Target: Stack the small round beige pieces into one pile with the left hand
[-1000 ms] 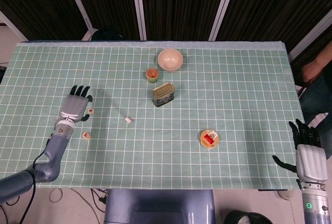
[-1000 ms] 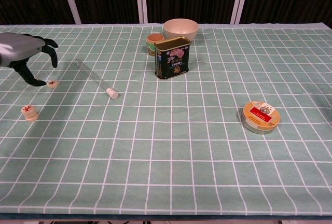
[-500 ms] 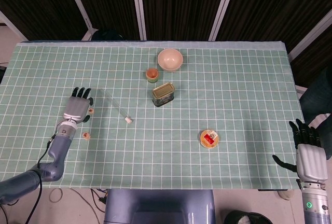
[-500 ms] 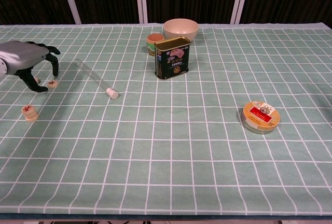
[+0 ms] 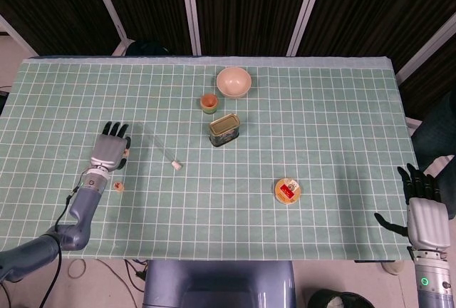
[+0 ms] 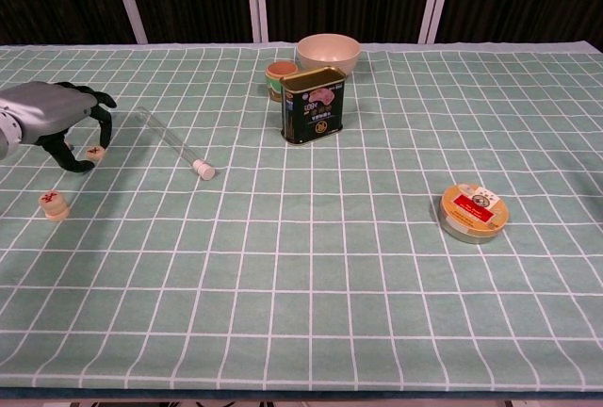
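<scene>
Lowered since earlier, the left hand (image 6: 52,120) now arches over two beige pieces (image 6: 94,153), fingers curled around them; whether they pinch either cannot be told. Right hand (image 5: 426,217) hangs spread.

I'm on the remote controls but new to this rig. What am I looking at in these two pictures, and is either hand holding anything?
Both cameras sit on the robot itself: the head view looks down on the whole table, the chest view looks across it from low down.

The left hand is at the left of the table, its fingers curled down around two beige pieces. Whether they already grip either is hard to tell. A short pile of beige pieces stands nearer the front edge.

The right hand shows only in the head view, off the table's right edge, fingers apart, holding nothing.

Also on the green checked cloth: a clear tube, a tin can, a small orange cup, a beige bowl and a round flat tin.
</scene>
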Tool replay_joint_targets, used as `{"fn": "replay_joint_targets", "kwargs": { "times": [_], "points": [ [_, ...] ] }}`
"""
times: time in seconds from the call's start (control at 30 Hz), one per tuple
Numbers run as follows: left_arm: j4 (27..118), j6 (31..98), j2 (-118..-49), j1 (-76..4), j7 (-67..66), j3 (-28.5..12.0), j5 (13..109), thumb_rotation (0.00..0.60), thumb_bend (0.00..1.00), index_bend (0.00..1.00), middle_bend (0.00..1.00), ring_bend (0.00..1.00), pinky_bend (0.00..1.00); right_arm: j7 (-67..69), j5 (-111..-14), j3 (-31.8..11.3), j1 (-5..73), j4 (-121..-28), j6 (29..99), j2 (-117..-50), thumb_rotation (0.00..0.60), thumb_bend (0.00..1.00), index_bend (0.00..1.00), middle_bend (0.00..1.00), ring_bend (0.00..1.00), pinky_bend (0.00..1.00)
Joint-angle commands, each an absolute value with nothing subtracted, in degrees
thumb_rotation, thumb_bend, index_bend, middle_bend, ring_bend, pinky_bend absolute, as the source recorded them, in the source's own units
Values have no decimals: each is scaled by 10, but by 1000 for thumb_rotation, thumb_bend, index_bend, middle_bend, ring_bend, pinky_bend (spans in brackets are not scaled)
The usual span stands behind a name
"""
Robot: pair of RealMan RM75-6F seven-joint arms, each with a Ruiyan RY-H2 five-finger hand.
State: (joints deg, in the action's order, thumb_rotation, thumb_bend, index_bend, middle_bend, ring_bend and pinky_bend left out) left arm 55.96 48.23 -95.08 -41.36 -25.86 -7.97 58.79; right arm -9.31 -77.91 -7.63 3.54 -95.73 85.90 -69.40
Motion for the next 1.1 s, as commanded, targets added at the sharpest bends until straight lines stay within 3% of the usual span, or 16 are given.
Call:
{"fn": "replay_joint_targets", "kwargs": {
  "times": [0.03, 0.27, 0.6, 1.1],
  "points": [
    [559, 482, -952, -413, -260, -80, 588, 600, 282, 464, 85, 0, 0, -93, -779, -76, 36, -957, 859, -694, 600, 233, 80, 13, 31, 0],
    [562, 484, -950, -412, -264, -80, 589, 600, 299, 481, 91, 0, 0, -93, -780, -76, 36, -957, 859, -694, 600, 232, 81, 13, 31, 0],
    [561, 481, -948, -409, -275, -79, 583, 600, 299, 415, 85, 0, 0, -93, -779, -76, 36, -957, 859, -694, 600, 232, 81, 13, 31, 0],
    [565, 486, -947, -407, -284, -78, 585, 600, 305, 514, 116, 0, 0, -91, -776, -77, 36, -958, 858, -694, 600, 233, 81, 13, 31, 0]
  ]
}}
